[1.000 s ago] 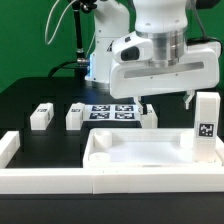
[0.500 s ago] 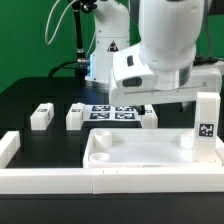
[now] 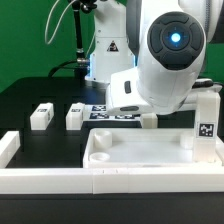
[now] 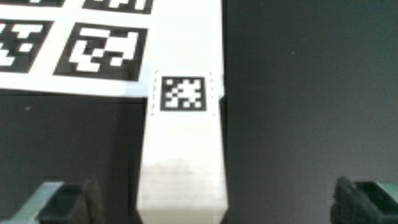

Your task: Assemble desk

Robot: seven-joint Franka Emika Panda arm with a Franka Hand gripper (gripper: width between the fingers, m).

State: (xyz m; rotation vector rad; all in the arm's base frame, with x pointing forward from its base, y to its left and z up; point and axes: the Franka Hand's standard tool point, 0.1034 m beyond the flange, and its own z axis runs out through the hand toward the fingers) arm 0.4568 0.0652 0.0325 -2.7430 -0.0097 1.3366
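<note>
1. I see my claw [image 4: 210, 203] spread, fingers [image 4: 54, 200] flanking a lying leg [image 4: 183, 130], clear of it.
2. That leg lies just beside the marker board [image 4: 71, 45].
3. Panel [image 3: 140, 150] lies near it, second leg [image 3: 207, 122] upright at its end.

arm [image 3: 158, 88]: glossy white shell | joint cap [image 3: 176, 40]: dark, blue light | cables [image 3: 76, 40]: black

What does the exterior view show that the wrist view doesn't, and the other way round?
Only the exterior view: the large white rimmed plastic tray panel, two small white block legs on the black table, an upright tagged leg at that view's right, and the white border wall.
Only the wrist view: the open hand, its dark fingers either side of a long white tagged leg, touching neither.
Both: the marker board, the table, and probably that same leg, half hidden by the arm.
</note>
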